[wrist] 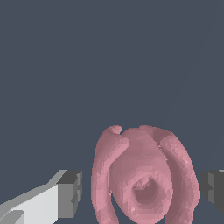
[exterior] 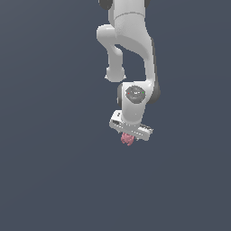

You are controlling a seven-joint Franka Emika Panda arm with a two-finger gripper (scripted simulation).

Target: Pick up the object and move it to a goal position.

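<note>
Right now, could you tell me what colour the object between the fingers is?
Pinkish-red all over; the object shows best in the wrist view.

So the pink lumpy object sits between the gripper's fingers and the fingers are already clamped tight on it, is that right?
Not quite. The pink lumpy object does sit between the gripper's fingers, but the wrist view shows a gap on each side: the jaws are open, not clamped.

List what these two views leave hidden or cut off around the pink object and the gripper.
- Exterior view: the gripper body covers the top of the pink lumpy object; fingers too small to see.
- Wrist view: the object's lower end is cut off by the frame edge, as are both fingers.
- Contact: gaps show beside both fingers, so no grip is visible.
- Goal position: no marker in either view.
</note>
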